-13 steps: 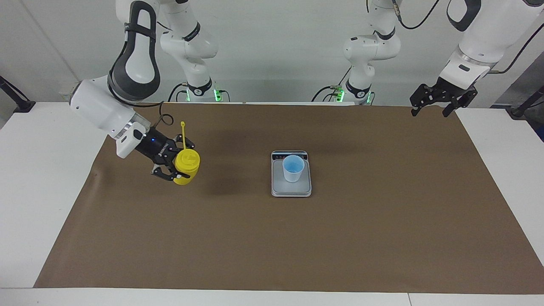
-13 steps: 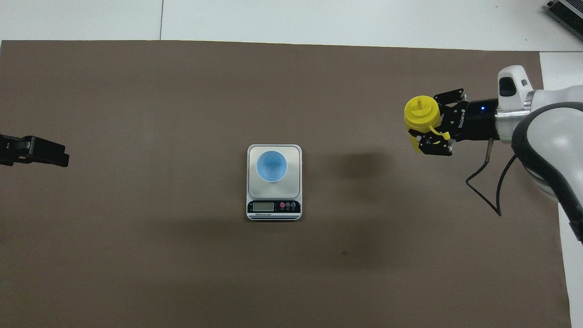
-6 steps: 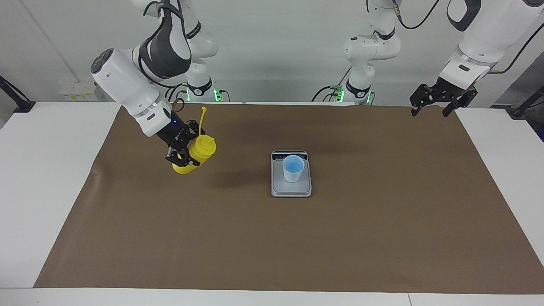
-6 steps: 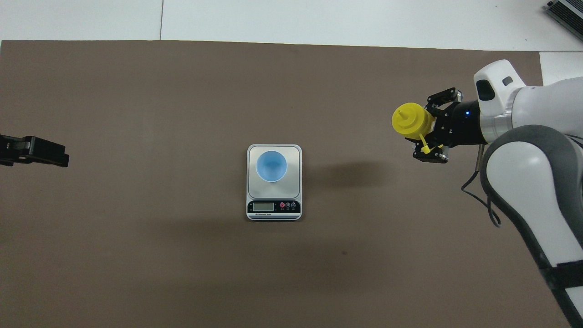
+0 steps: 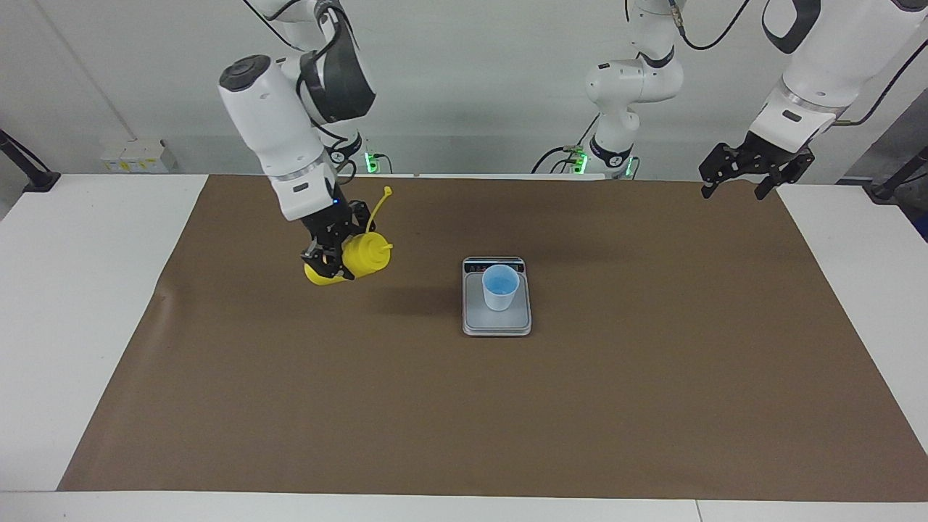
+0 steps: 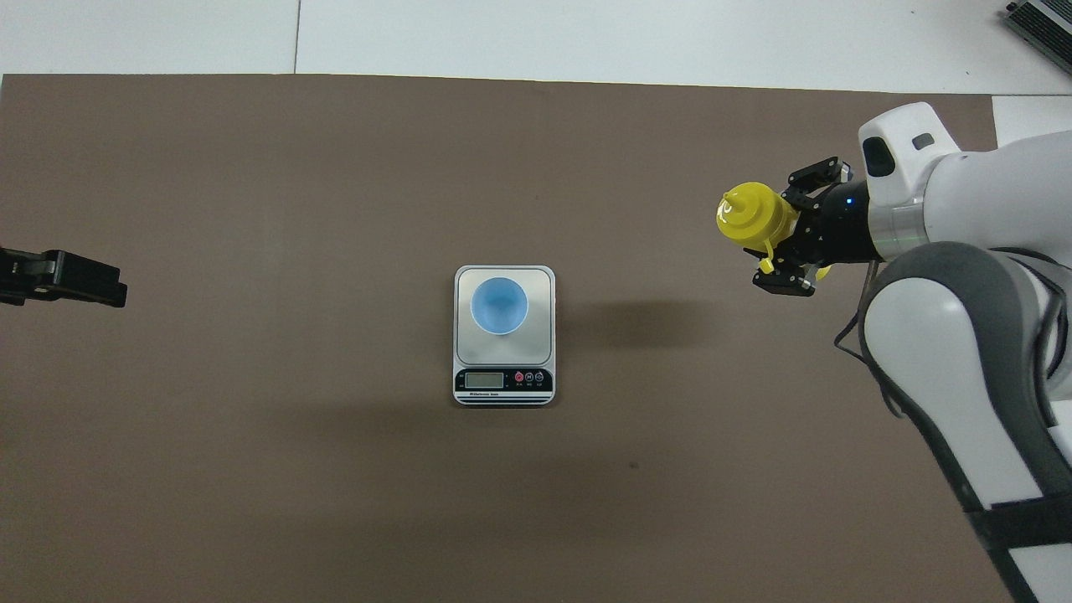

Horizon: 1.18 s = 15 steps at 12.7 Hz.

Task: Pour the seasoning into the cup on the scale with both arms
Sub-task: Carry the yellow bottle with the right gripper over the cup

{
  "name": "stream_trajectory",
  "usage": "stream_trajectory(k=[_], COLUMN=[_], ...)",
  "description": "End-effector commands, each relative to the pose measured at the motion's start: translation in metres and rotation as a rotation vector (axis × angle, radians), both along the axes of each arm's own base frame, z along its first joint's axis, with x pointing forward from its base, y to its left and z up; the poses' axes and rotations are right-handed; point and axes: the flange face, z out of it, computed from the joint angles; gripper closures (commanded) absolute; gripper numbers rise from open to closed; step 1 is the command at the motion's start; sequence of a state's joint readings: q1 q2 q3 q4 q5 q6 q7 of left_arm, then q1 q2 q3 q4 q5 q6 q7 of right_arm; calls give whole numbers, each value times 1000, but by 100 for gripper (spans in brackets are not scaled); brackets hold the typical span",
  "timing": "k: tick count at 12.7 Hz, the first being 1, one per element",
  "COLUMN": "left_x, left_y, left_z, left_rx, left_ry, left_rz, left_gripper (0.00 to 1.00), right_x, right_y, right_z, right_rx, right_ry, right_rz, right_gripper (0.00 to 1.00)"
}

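My right gripper [image 5: 330, 255] [image 6: 793, 231] is shut on the yellow seasoning bottle [image 5: 357, 256] [image 6: 751, 218] and holds it up over the brown mat, toward the right arm's end of the table. The bottle lies tilted, its cone nozzle pointing toward the cup, and its cap strap [image 5: 380, 204] sticks up. The light blue cup [image 5: 500, 287] [image 6: 499, 305] stands upright on the silver scale [image 5: 497, 322] [image 6: 544, 286] at mid table, a good gap from the bottle. My left gripper [image 5: 747, 172] [image 6: 65, 278] waits open over the mat's edge at the left arm's end.
A brown mat [image 5: 652, 399] covers most of the white table [image 5: 72, 290]. The scale's display strip [image 6: 502, 381] faces the robots. Bare mat lies all around the scale.
The right arm has swung the bottle toward the scale and tipped it from nearly upright onto its side, nozzle toward the cup. The left arm has not moved.
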State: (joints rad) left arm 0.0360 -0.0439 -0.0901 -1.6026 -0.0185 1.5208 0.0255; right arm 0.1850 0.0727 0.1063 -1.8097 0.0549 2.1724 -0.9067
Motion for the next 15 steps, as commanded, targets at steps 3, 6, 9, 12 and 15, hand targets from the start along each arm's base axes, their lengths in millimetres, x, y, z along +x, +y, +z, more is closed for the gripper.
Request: stream_trajectory(k=[3, 6, 9, 12, 15], left_x=[-6, -5, -6, -6, -5], left_y=[2, 2, 2, 2, 3], left_z=[4, 3, 4, 4, 4], left_rx=[-8, -10, -10, -10, -8], left_ry=[7, 9, 7, 7, 7], left_rz=[15, 15, 15, 15, 16], left_gripper=[0, 0, 0, 0, 0], right_x=[11, 5, 0, -10, -15], right_y=[92, 124, 143, 168, 182], right_z=[-36, -57, -79, -93, -109], right_rx=[-186, -337, -406, -521, -615], right_ry=[-83, -140, -169, -216, -243], right_rz=[144, 271, 348, 453, 527], right_gripper=[100, 100, 100, 100, 100])
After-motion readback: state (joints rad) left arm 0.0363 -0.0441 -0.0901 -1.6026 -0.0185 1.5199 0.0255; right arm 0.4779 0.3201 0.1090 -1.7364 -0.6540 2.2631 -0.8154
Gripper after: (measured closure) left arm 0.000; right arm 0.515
